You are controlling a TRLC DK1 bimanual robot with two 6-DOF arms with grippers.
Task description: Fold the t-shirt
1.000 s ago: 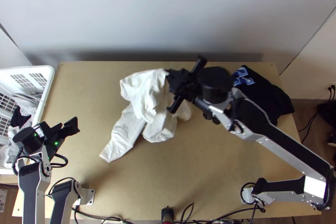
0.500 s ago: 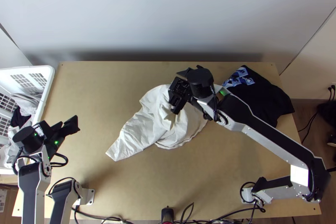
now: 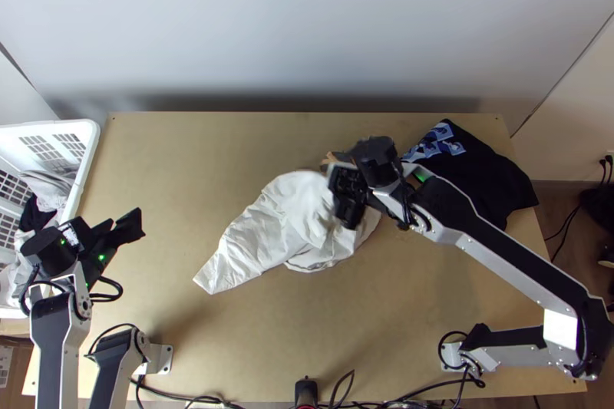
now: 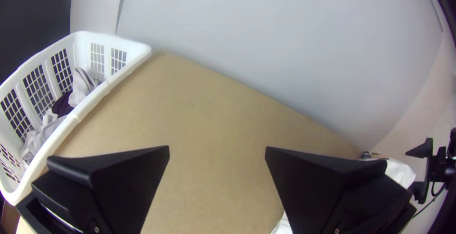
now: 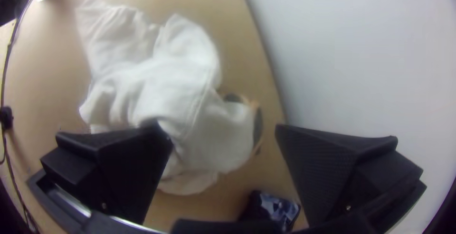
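Note:
A white t-shirt (image 3: pixel 261 232) lies bunched and wrinkled in the middle of the table, one narrower part stretching toward the lower left in the top view. Over its right end is my right gripper (image 3: pixel 349 198). In the right wrist view the right gripper (image 5: pixel 223 134) stands open above the shirt (image 5: pixel 156 87), with no cloth pinched between its fingers. My left gripper (image 3: pixel 123 228) is open near the basket, well apart from the shirt; in the left wrist view bare table lies between the fingers of the left gripper (image 4: pixel 217 151).
A white basket (image 3: pixel 90 156) holding clothes stands at the table's left edge. Dark clothing (image 3: pixel 480 171) with a blue-and-white print lies at the back right. A tan-and-dark item (image 5: pixel 256 125) pokes out beside the shirt. Cables run along the near edge.
The right gripper moved right and toward the near edge. The shirt's raised part came down and spread toward the right, and the cloth is no longer held. The left arm has barely shifted.

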